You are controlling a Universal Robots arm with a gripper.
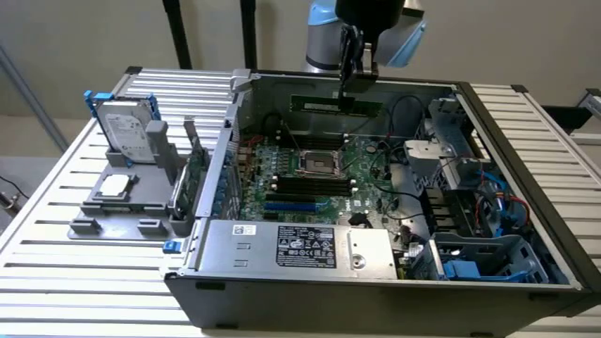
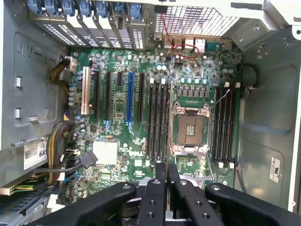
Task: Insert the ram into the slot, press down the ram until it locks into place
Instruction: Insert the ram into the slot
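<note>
The black two-fingered gripper point(image 1: 355, 93) hangs over the open grey metal computer case point(image 1: 281, 303). Its fingers point(image 2: 153, 202) are drawn narrow and pinch the ram point(image 1: 336, 105), a long thin green circuit-board stick, by its upper edge near the middle. Gripped there, the stick hangs level and balanced with its long lower contact edge bare, which I judge to be the attitude a socket needs. The ram is in the air near the back wall of the case, well apart from the green motherboard point(image 1: 367, 176) below, and it touches nothing but the fingers. The case lies on its side with the panel off, so the board faces up and can be reached from above. In the wrist view, the slot point(image 2: 160, 117), a long narrow black plastic socket, lies in a bank of parallel ones just beside the square silver processor socket point(image 2: 190, 129). A second bank sits on that socket's far side, and which slot is meant cannot be told. All of them look empty, so nothing is seated yet. The shorter blue slot point(image 2: 130, 101) stands apart among the expansion sockets.
</note>
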